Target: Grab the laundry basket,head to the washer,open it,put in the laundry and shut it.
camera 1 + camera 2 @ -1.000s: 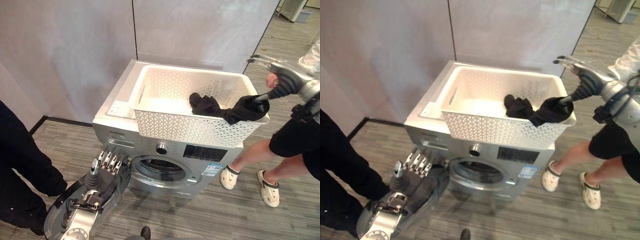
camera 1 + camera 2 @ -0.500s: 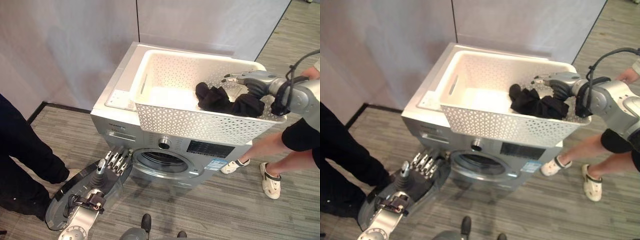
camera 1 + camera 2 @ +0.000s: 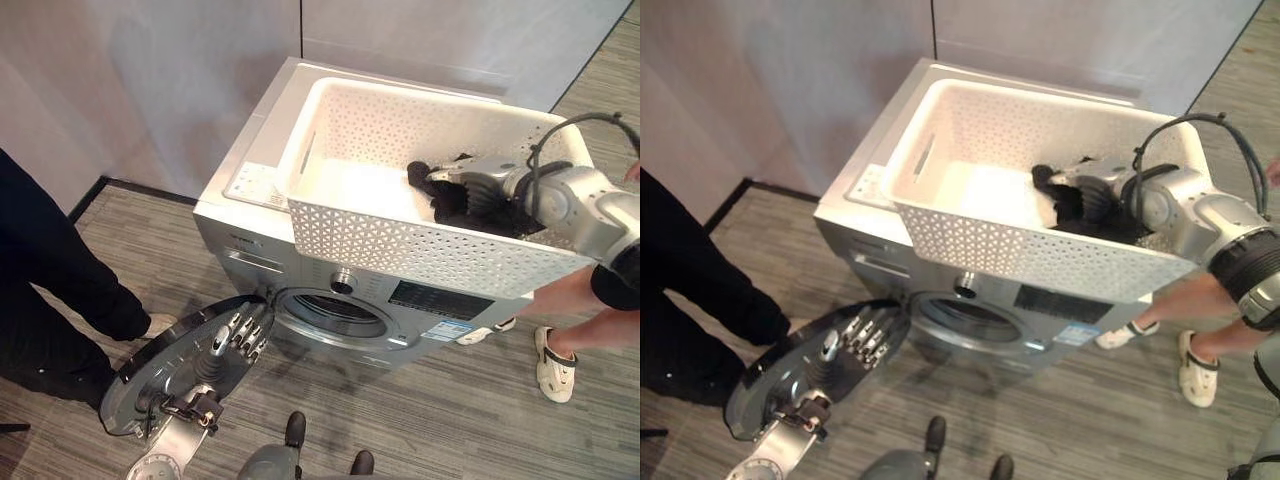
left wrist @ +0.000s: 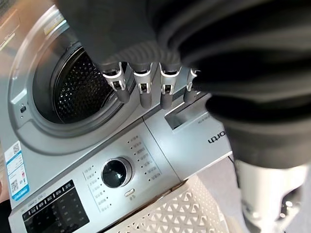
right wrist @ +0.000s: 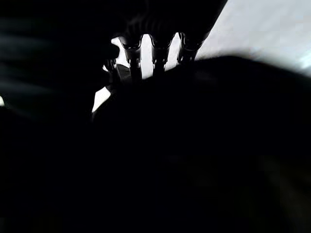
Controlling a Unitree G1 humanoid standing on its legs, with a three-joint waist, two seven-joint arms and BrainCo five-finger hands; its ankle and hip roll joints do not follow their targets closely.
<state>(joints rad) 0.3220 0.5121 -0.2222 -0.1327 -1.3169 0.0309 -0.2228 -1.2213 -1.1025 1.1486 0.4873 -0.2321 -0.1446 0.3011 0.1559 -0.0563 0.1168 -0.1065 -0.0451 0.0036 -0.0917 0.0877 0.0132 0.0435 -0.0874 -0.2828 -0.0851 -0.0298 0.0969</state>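
A white perforated laundry basket (image 3: 400,240) stands on top of the silver washer (image 3: 250,250). Black laundry (image 3: 447,207) lies inside the basket at its right end. My right hand (image 3: 472,185) reaches in over the far right rim. It lies on the laundry (image 5: 194,145) with its fingers (image 5: 158,53) stretched out across it. The round washer door (image 3: 150,375) is swung wide open to the left. My left hand (image 3: 238,335) rests flat against the door's inner side, fingers (image 4: 146,90) straight. The drum opening (image 3: 330,315) is uncovered, and the drum (image 4: 77,82) looks empty.
A person in black trousers (image 3: 50,290) stands close on the left of the washer. Another person with bare legs and white shoes (image 3: 555,360) stands at its right. Grey wall panels rise behind the washer, and the floor is grey planks.
My right hand carried the black laundry from the basket's right rim down into the basket and now lies on it. The view has shifted. My left hand stays on the open door.
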